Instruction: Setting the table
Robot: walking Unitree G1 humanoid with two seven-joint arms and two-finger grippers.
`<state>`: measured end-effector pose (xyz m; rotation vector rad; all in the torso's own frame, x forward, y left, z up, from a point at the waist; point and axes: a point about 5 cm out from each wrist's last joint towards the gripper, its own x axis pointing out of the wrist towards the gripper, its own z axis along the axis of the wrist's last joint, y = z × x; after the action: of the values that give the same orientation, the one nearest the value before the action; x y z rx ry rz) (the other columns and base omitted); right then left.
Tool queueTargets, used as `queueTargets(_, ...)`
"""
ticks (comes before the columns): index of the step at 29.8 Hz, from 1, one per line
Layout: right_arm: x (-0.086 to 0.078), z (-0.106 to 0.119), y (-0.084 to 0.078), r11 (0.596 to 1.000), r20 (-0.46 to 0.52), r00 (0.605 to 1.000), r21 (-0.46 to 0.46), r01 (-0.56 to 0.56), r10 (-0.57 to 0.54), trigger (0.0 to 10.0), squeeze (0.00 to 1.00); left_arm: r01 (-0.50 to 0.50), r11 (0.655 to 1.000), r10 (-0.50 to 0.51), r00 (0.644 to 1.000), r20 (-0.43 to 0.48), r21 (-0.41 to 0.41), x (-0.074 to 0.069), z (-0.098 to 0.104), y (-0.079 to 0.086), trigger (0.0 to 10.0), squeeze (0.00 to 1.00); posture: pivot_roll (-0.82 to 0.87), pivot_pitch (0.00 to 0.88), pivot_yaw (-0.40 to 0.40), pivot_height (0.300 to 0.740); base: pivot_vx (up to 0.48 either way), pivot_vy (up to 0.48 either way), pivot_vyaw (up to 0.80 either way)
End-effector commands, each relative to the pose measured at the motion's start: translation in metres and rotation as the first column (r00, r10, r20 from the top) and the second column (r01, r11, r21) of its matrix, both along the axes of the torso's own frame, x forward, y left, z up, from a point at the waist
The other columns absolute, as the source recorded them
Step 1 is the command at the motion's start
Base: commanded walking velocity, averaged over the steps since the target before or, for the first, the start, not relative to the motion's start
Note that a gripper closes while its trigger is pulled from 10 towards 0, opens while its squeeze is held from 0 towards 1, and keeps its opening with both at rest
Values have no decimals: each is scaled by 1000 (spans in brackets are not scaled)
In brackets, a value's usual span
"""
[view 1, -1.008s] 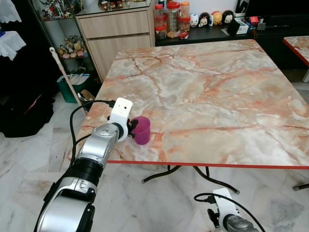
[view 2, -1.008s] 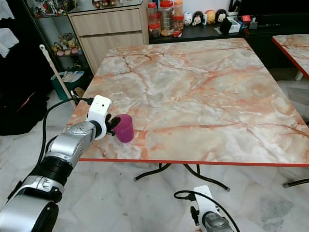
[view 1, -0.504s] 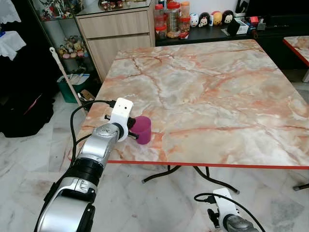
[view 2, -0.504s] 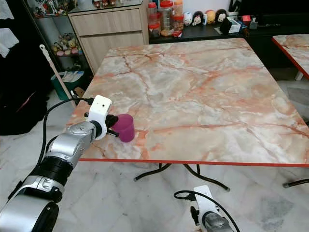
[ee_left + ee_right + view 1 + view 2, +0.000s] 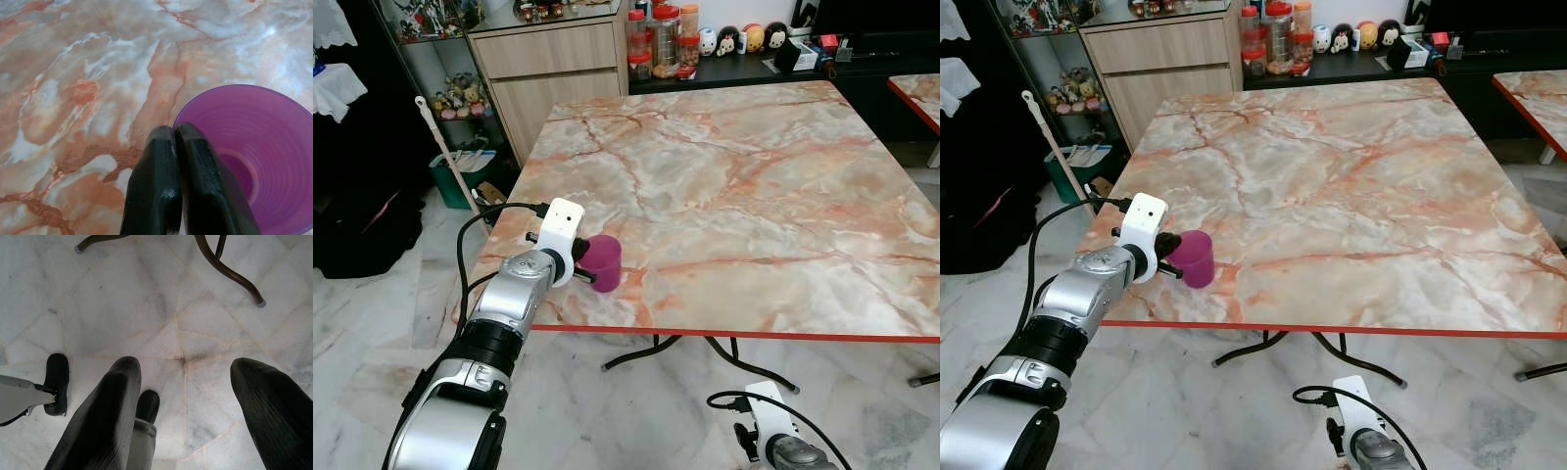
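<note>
Purple cup [image 5: 603, 262] stood upright on marble table [image 5: 773, 186], near the front-left corner and just inside the red front edge. Left gripper [image 5: 172, 147] reached over the left edge, fingers [image 5: 154, 181] pressed together and pinching the cup's near rim, one pad outside the wall, the other inside the mouth. Right gripper [image 5: 186, 406] hung idle low beside the table's dark metal legs [image 5: 230, 269], fingers spread wide apart over pale tiled floor [image 5: 146, 308], grasping nothing.
</note>
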<state>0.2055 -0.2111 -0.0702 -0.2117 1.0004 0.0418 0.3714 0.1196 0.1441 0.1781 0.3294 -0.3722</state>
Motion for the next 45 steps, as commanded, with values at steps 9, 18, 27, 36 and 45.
queueTargets(9, 4, 2, 4, 1000, 7, 1000, 9, -11, 11, 10000, 0, -176, 957, 234, 939, 253, -231, 12, 47, 33, 10000, 0, -59, 0, 112, 740, 0, 0, 0)
queueTargets(18, 5, 2, 5, 1000, 12, 1000, 11, -9, 9, 10000, 0, -380, 896, 442, 821, 362, -232, 11, 62, 85, 10000, 0, -57, 0, 115, 740, 0, 0, 0)
queueTargets(27, 6, 2, 8, 1000, 17, 1000, 20, -4, 4, 10000, 0, -847, 524, 727, 498, 473, 87, -48, 22, 229, 10000, 0, -46, 0, 122, 740, 0, 0, 0)
queueTargets(36, 6, 2, 8, 1000, 18, 1000, 20, 0, 0, 10000, 0, -846, 413, 797, 515, 315, 337, -92, -52, 251, 10000, 0, -55, 0, 125, 740, 0, 0, 0)
queueTargets(45, 5, 1, 6, 1000, 15, 1000, 15, 4, -4, 10000, 0, -714, 534, 803, 595, -9, 454, -130, -134, 216, 10000, 0, -61, 0, 121, 740, 0, 0, 0)
